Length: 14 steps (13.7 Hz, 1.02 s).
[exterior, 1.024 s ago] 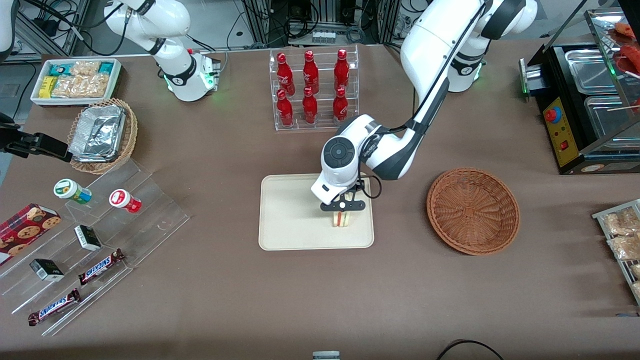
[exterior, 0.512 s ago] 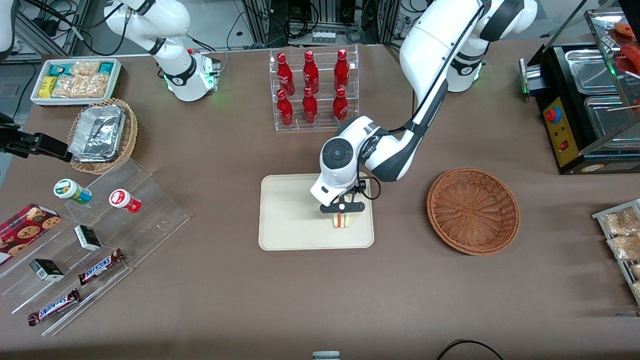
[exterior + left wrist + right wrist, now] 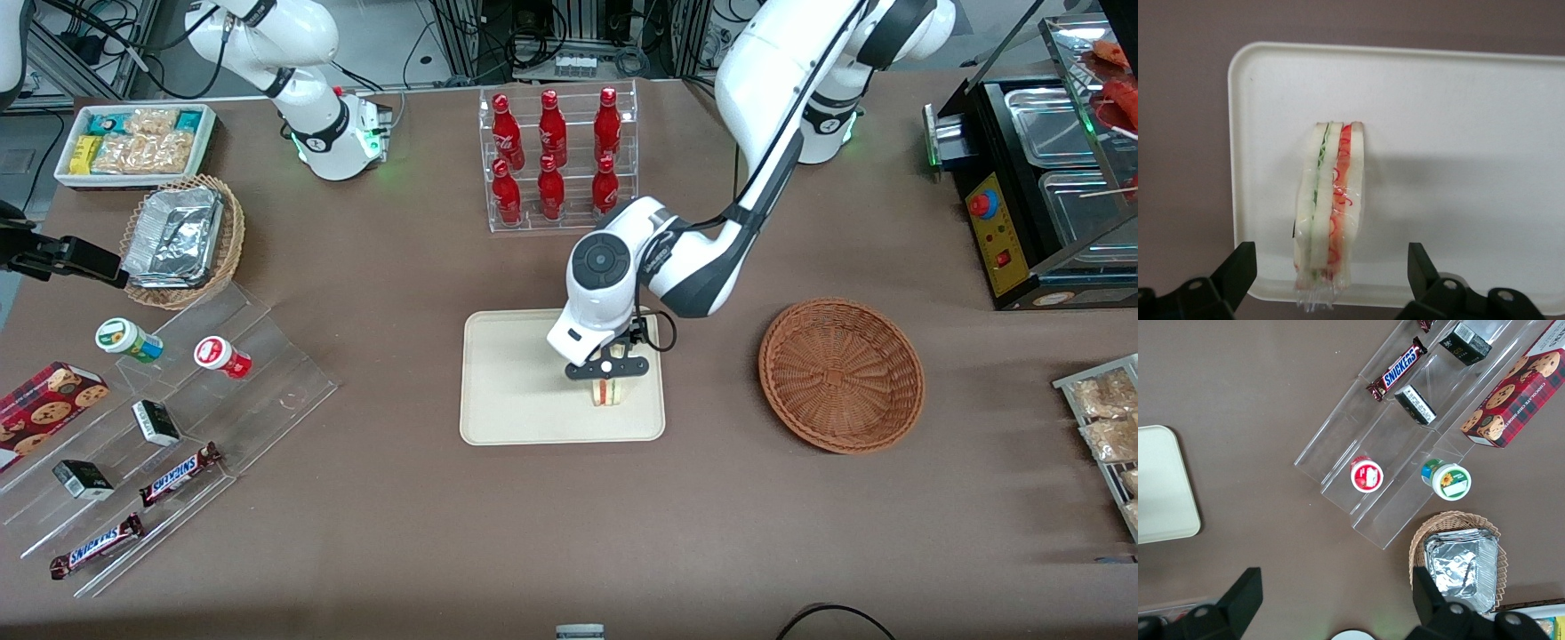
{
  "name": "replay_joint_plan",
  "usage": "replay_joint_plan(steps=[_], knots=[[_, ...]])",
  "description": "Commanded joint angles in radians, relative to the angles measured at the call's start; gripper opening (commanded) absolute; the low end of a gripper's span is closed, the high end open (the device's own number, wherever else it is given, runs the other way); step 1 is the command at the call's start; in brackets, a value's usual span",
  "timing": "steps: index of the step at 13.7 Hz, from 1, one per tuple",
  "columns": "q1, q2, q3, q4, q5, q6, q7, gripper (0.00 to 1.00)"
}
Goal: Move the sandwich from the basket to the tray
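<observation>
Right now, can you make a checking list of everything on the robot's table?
Surface: brown table, one plain cloth.
Sandwich: standing on edge on the tray, near the rim closest to the basket; wrapped in clear film.
Basket: nothing seen in it.
Clutter: rack of red bottles, foil containers in a tan basket, Snickers bars on clear steps, cookie box.
Tool: open, above the sandwich, fingers apart and not touching it.
Cables: black cable at the table edge nearest the camera.
Surroundings: food warmer at the working arm's end.
</observation>
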Motion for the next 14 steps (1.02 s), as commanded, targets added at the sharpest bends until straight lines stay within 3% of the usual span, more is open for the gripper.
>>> replay_joint_plan(steps=[1, 6, 14], knots=[[0.011, -0.061, 0.015, -0.01, 0.01, -0.06, -0.017, 1.0], [0.158, -0.164, 0.013, -0.024, 0.001, -0.141, 0.049, 1.0], [0.451, -0.324, 0.015, -0.067, -0.063, -0.366, 0.429, 1.0]])
